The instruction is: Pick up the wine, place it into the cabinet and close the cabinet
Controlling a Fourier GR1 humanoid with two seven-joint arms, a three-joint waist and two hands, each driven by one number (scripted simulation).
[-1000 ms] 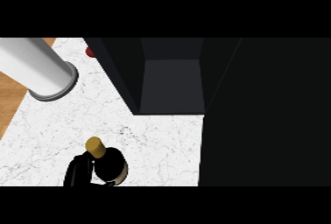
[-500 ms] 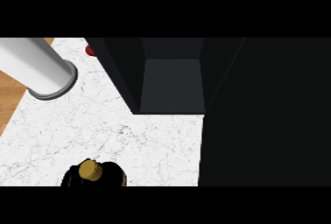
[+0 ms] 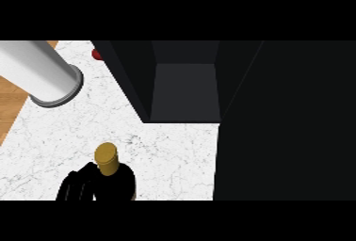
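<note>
One head view looks steeply down, close over the white marbled tabletop (image 3: pixel 167 150), facing the open dark cabinet (image 3: pixel 184 89) ahead.

Wine (image 3: pixel 107 162) (held by hand (image 3: pixel 75 186)) stands before the cabinet (image 3: pixel 184 89)

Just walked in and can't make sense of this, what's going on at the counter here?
A black robot hand at the lower left edge of the head view is curled round a dark wine bottle with a gold cap, over the white marble counter. Which hand it is cannot be told. The dark cabinet ahead stands open, and the bottle is not yet inside. A grey cylinder shows at the upper left.
</note>
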